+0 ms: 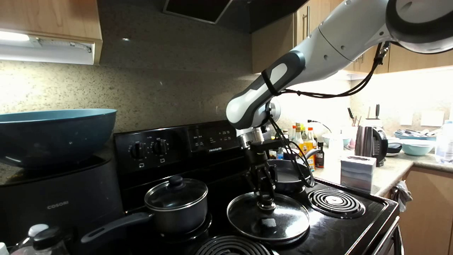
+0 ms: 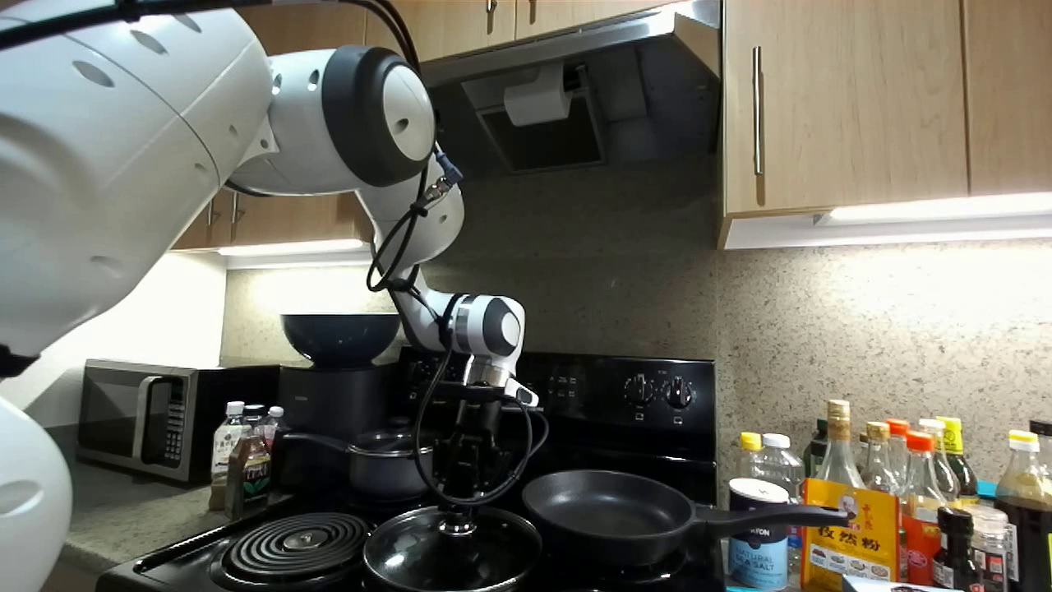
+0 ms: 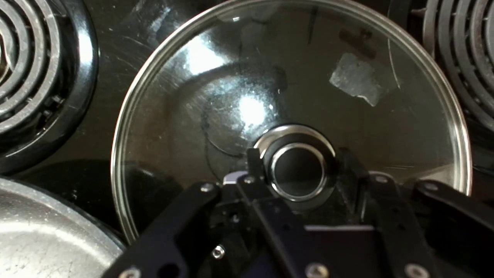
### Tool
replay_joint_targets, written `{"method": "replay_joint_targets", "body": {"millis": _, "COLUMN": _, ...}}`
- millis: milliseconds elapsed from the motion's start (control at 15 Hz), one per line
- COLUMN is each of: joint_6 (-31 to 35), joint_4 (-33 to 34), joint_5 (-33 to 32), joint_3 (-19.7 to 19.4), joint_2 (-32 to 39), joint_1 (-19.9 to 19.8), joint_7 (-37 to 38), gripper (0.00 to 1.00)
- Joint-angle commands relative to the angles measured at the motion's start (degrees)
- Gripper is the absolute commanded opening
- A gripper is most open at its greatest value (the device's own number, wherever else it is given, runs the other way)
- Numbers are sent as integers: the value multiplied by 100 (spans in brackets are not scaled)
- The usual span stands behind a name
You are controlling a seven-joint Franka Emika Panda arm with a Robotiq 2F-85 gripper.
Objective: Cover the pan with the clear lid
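Note:
The clear lid shows in both exterior views and in the wrist view. It is level, low over the cooktop between the burners; I cannot tell if it touches. My gripper points down at the lid's centre. Its fingers sit on both sides of the black knob, part open and not yet shut on it. The black frying pan stands uncovered on the back burner beside the lid. Part of it shows at the lower left of the wrist view.
A grey saucepan with its own glass lid stands on another burner, its handle sticking out. Coil burners lie to either side. Bottles crowd near the pan's handle. The control panel rises behind.

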Motion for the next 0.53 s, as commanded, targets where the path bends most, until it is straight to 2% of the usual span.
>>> {"method": "replay_joint_targets", "body": {"millis": 0, "joint_6": -101, "joint_4": -56, "joint_5": 56, "joint_3": 3, "joint_2": -67, "joint_1": -2, "joint_7": -84, "gripper": 75}}
{"method": "replay_joint_targets", "body": {"millis": 267, "joint_6": -108, "joint_4": -34, "joint_5": 52, "joint_3": 0, "joint_2": -30, "joint_1": 17, "joint_7": -65, "gripper": 98}}
{"method": "replay_joint_targets", "body": {"millis": 467, "joint_6": -110, "joint_4": -27, "joint_5": 54, "joint_3": 0, "joint_2": -5, "joint_1": 15, "joint_7": -72, "gripper": 100}}
